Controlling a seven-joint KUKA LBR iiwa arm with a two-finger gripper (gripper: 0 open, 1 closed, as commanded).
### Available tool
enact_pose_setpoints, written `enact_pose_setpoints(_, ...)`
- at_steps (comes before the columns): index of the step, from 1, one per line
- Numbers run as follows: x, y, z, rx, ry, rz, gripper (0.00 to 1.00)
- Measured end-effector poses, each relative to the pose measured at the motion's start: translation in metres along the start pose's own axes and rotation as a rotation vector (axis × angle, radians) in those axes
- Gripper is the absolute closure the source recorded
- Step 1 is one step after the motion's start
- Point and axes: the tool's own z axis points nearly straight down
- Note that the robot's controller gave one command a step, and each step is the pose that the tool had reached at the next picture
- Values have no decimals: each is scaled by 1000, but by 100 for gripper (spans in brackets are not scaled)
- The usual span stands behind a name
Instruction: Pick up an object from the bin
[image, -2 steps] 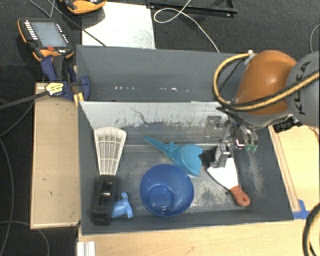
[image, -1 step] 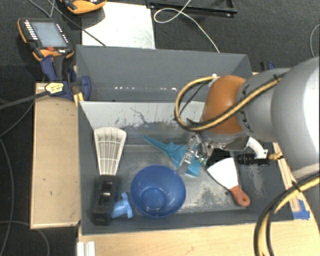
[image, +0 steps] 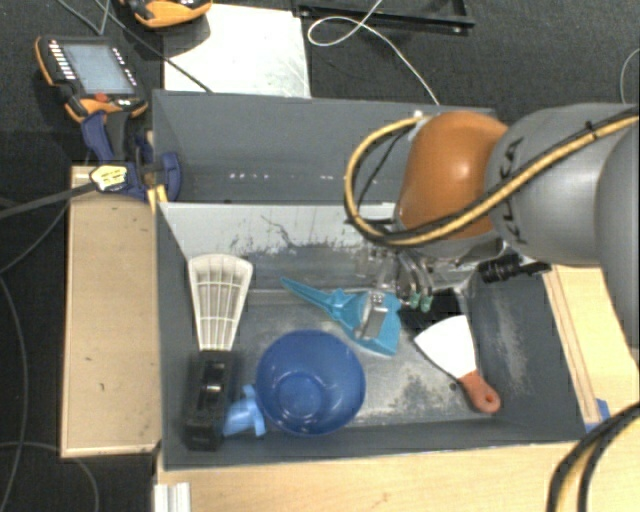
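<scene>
bin (image: 520, 350) — gripper (image: 378, 318) low near its middle | blue bowl (image: 310, 385) close beside the gripper, toward the front-left | light-blue scoop (image: 340, 308) right under it — the likely target, I judge | white scraper (image: 448, 345) just to its right | gripper opening: you cannot tell | advice: centre on the scoop's thick end, stay clear of the scraper

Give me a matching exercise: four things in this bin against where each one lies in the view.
Things:
1 blue cup
2 black tape dispenser
3 white scraper
4 turquoise scoop

Places:
a centre of the bin
b lower left corner
c right of centre
d lower middle, beside the tape dispenser

Pairs: 1-d, 2-b, 3-c, 4-a
</scene>
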Motion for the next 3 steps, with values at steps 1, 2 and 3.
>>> enact_pose_setpoints(1, 0, 10, 61, 0, 1, 375, 0)
enact_pose_setpoints(2, 2, 19, 89, 0, -5, 80, 0)
enact_pose_setpoints(3, 0, 8, 86, -8, -10, 562, 100)
